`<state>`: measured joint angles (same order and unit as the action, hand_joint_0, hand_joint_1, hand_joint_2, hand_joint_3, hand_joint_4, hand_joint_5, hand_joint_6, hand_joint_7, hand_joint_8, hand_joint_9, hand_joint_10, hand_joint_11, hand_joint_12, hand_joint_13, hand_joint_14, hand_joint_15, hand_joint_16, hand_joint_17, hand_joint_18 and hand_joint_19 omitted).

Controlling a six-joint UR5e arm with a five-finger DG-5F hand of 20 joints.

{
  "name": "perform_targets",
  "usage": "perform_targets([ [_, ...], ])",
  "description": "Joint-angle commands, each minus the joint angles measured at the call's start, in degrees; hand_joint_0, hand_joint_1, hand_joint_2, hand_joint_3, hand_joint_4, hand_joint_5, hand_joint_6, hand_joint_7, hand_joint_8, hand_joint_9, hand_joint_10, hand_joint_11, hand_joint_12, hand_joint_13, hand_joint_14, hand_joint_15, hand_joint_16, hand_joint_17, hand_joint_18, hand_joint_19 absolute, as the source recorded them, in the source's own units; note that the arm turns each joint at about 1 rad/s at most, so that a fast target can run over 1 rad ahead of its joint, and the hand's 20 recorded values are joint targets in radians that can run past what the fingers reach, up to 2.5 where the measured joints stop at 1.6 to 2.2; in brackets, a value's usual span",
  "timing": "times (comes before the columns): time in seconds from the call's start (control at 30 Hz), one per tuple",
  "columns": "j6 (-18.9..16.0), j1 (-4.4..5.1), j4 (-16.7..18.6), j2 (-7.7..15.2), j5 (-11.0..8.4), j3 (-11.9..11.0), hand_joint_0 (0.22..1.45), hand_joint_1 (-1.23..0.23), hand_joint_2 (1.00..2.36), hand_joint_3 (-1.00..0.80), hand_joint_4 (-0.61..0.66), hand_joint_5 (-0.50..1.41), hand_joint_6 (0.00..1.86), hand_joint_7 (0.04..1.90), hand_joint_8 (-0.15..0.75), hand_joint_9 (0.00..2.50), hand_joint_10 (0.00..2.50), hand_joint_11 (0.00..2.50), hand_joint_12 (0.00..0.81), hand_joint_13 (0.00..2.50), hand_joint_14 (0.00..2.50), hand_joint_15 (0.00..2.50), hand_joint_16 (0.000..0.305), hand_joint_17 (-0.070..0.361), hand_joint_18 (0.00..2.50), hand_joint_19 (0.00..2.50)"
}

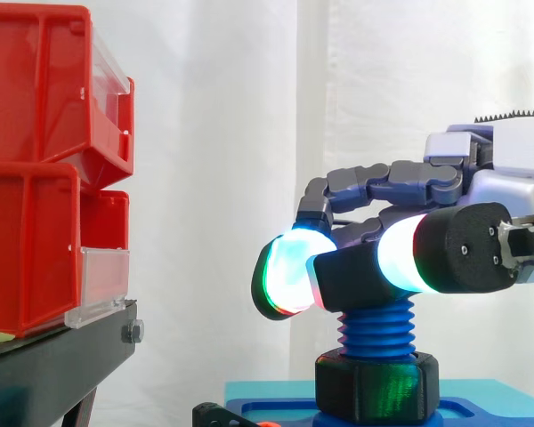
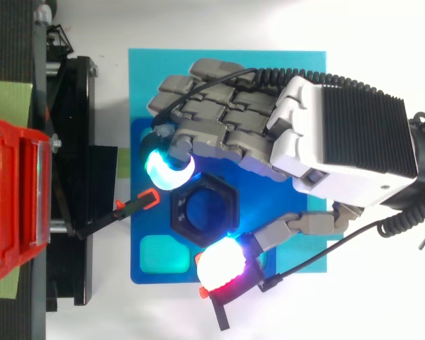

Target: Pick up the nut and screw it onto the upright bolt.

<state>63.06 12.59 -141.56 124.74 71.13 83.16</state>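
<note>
Threading looks yet to start, as far as I can judge: the black nut sits at the top of the upright blue bolt, directly beneath the hand and well above the blue base plate. The hand hangs above it with loosely curved fingers and the thumb set wide apart, holding the nut between fingertip and thumb. From above, the cyan fingertips lie against one side of the nut and the red thumb pad against the opposite side. From the side, those pads ride at the bolt's top, level with the nut. Any turn calls for no lowering of the hand, as the pads already meet the nut's flats; otherwise, lift straight up, clear of the threads.
</note>
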Motion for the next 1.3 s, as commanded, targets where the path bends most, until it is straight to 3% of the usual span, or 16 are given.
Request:
perform_targets([
  [0.0,0.13,-0.03,-0.03,-0.02,0.06,-0.02,0.55,-0.68,1.00,-0.50,0.26,-0.18,0.58,1.30,0.303,0.42,0.00,0.00,0.369,0.40,0.00,0.00,0.047,0.106,0.30,0.00],
  [0.73,0.22,-0.73,-0.38,-1.96,2.08,-0.02,0.55,-0.68,1.00,-0.50,0.25,-0.18,0.57,1.31,0.303,0.42,0.00,0.00,0.372,0.40,0.00,0.00,0.047,0.106,0.30,0.00],
  [1.27,0.48,-1.52,-0.38,-2.05,2.87,-0.02,0.55,-0.68,1.00,-0.50,0.25,-0.18,0.56,1.31,0.305,0.42,0.00,0.00,0.373,0.40,0.00,0.00,0.048,0.107,0.30,0.00],
])
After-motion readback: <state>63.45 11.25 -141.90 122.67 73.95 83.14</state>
